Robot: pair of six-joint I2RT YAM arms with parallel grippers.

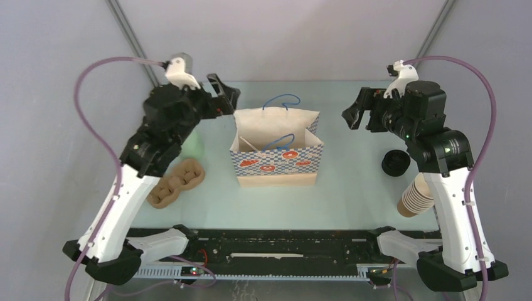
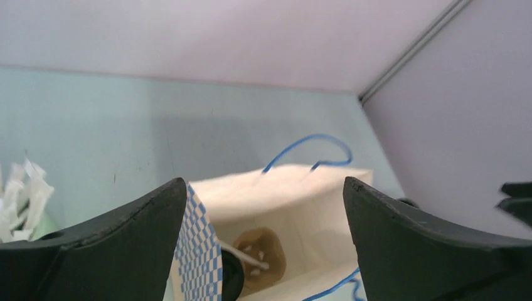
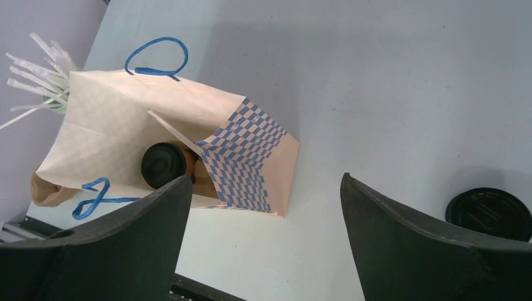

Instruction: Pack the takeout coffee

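The takeout coffee [image 3: 164, 164] is sitting inside the checkered paper bag [image 1: 276, 164], whose rim is well below the spread left tool [image 1: 227, 98]; the right tool [image 1: 354, 114] is spread too.

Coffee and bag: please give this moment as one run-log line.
bag: upright, open | coffee: inside, lid on | left jaws: open, empty | right jaws: open, empty
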